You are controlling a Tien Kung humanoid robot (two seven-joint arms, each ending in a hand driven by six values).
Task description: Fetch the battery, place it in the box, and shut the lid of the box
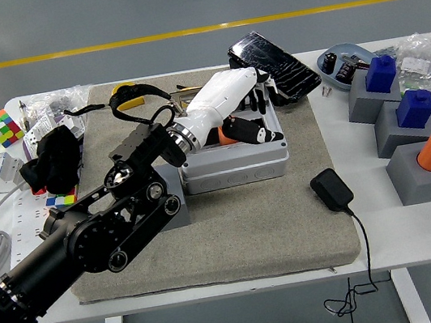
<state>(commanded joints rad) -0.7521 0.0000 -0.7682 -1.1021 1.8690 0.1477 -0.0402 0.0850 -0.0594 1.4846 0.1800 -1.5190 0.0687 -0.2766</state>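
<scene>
Left robot hand (pixel 242 112) extended from the lower left over the grey box (pixel 235 158) on the grey mat (pixel 234 224); white palm shell covering most of the box opening. Fingers curled downward into the box; whether clamped on anything cannot be told, contact hidden by the palm. Orange patch (pixel 230 132) visible under the hand, at the thumb base; identity unclear. Battery not distinguishable: box interior largely hidden. Box lid mostly concealed behind the hand; position hard to make out. Yellow tape measure (pixel 129 103) partly hidden behind the wrist cable at the mat's far edge. Black charger (pixel 331 190) lying on the mat's right side, well apart from the box, cable running off the worktop (pixel 423 227) near edge. Right arm outside the picture
</scene>
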